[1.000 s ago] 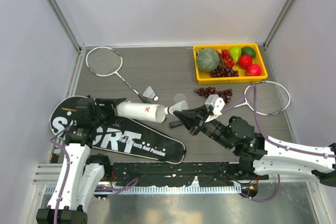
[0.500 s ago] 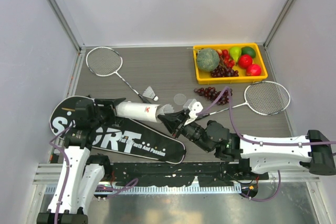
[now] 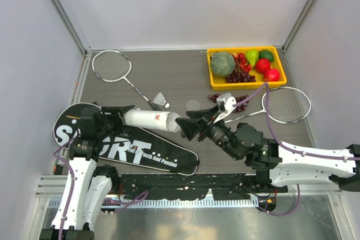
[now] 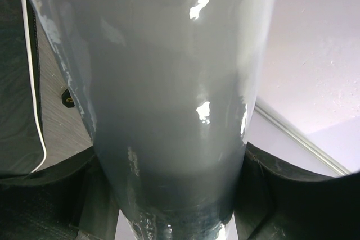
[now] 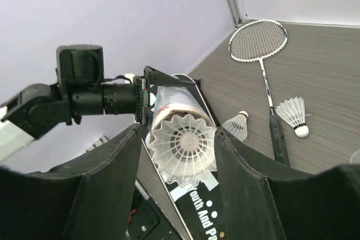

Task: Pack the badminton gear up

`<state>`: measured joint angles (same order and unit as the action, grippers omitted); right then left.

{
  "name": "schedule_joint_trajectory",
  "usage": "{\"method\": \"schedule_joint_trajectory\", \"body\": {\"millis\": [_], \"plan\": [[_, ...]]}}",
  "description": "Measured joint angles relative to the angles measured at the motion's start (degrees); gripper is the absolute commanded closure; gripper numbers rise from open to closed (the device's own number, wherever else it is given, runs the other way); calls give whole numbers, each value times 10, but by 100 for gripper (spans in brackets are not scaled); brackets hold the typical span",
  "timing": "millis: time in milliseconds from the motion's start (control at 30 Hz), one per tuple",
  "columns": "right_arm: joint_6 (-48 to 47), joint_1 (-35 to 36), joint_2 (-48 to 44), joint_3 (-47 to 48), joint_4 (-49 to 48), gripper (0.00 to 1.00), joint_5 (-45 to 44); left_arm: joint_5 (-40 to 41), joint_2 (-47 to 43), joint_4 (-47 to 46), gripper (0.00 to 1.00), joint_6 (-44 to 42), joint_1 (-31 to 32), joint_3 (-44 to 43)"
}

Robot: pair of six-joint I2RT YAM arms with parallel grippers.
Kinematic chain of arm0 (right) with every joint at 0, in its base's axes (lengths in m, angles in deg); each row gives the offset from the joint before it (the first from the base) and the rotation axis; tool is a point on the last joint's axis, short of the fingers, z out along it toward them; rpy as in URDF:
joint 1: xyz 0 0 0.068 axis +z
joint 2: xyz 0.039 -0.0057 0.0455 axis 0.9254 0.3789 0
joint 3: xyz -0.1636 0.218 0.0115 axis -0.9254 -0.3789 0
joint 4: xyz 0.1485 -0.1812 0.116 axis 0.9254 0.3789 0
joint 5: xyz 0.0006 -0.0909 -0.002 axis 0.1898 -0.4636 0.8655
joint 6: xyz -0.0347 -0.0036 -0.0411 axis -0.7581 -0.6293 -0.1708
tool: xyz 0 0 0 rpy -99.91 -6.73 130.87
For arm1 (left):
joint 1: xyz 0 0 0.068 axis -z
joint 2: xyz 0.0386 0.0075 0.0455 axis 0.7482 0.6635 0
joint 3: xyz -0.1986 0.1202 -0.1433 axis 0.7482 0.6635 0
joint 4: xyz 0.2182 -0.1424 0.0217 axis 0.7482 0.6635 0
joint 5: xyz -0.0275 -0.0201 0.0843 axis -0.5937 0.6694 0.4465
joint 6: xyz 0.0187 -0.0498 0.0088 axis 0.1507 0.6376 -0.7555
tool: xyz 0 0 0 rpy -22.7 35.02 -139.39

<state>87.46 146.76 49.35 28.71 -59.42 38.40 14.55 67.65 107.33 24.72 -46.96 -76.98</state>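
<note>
shuttlecock now in tube, right gripper opened

A glossy, smooth sheen was seen on the white tube; the shuttlecock at its mouth was shown finely ribbed, feathered; the tabletop matt, wood-grained.

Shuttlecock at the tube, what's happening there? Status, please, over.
Left jaws clamped on white tube. Right jaws open, flanking shuttlecock seated in tube mouth. Nothing in the way.
</note>
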Motion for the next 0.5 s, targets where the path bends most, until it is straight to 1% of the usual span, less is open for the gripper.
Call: {"method": "schedule_joint_trajectory", "body": {"millis": [100, 267, 367, 500], "plan": [[25, 0, -21, 34, 66, 39, -12, -2, -2, 0, 77, 1, 0, 3], [47, -3, -23, 66, 160, 29, -29, -3, -4, 0, 78, 2, 0, 6], [53, -21, -17, 67, 199, 27, -7, -7, -5, -1, 78, 2, 0, 7], [60, -50, 2, 68, 229, 27, 28, -14, -5, -2, 79, 1, 0, 8]]}}
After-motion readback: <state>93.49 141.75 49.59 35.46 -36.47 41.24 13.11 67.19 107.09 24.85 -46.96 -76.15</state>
